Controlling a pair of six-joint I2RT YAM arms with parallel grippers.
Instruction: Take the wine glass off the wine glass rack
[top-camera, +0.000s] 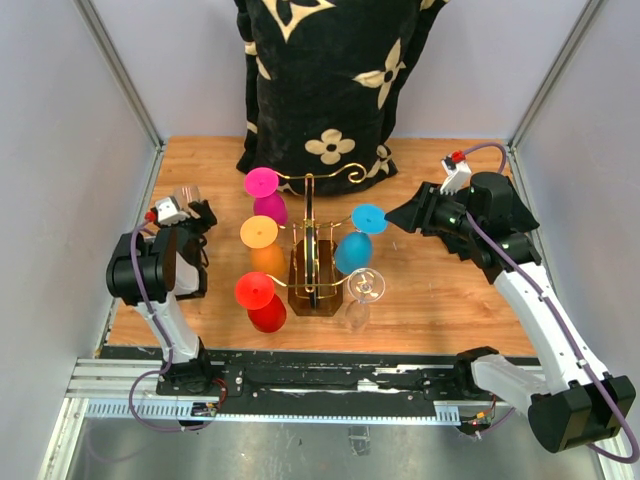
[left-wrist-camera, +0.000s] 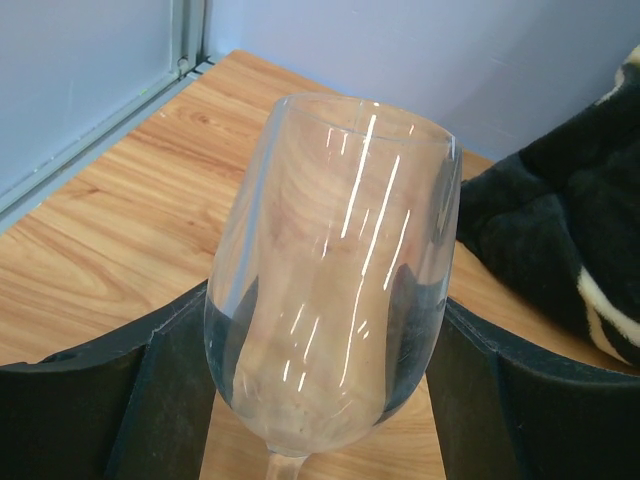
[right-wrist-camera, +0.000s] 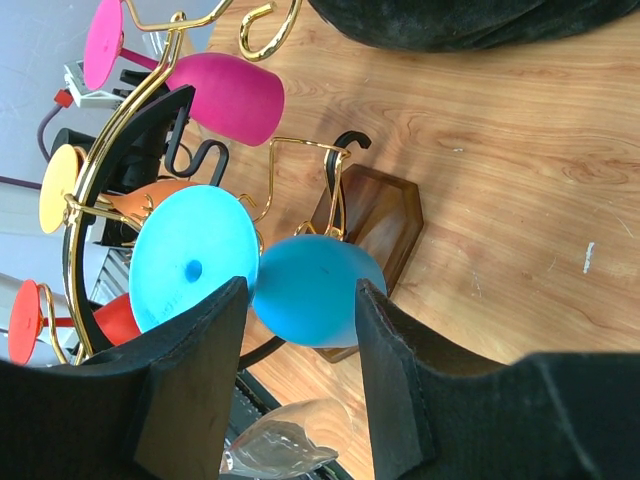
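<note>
The clear wine glass (left-wrist-camera: 335, 280) is off the wine glass rack (top-camera: 312, 285). It stands upright between the left jaws, which pinch its bowl on both flanks, and its stem runs down out of the wrist view. It sits at 9 o'clock from the rack, well apart from it, over the left part of the desk (top-camera: 450, 300). Whether its foot rests on the desk cannot be told. In my judgement the bowl is gripped because it is the widest part, and holding the glass that far out keeps it out of the other arm's path.

The blue wine glass (top-camera: 352, 252) hangs inverted at 2 o'clock on the rack, its foot caught in a gold scroll arm and its bowl below. Hung this way, the foot would probably have to slide out along the wire rather than lift straight off.

The right jaws are spread and pinch nothing. They sit just beside the blue foot, at its 3 o'clock. In the wrist view the bowl shows in the gap, beyond the tips.

The right arm (top-camera: 540, 300) rises from its base at 5 o'clock and bends at the elbow, with the forearm pointing toward 11 o'clock and the wrist rolled on its side. The left arm (top-camera: 150, 270) is folded compactly, with its wrist raised and facing 12 o'clock.

Also hanging on the rack are a magenta glass (top-camera: 270, 208), an orange glass (top-camera: 259, 232), a red glass (top-camera: 267, 315) and a second clear glass (top-camera: 365, 285) at 5 o'clock.
</note>
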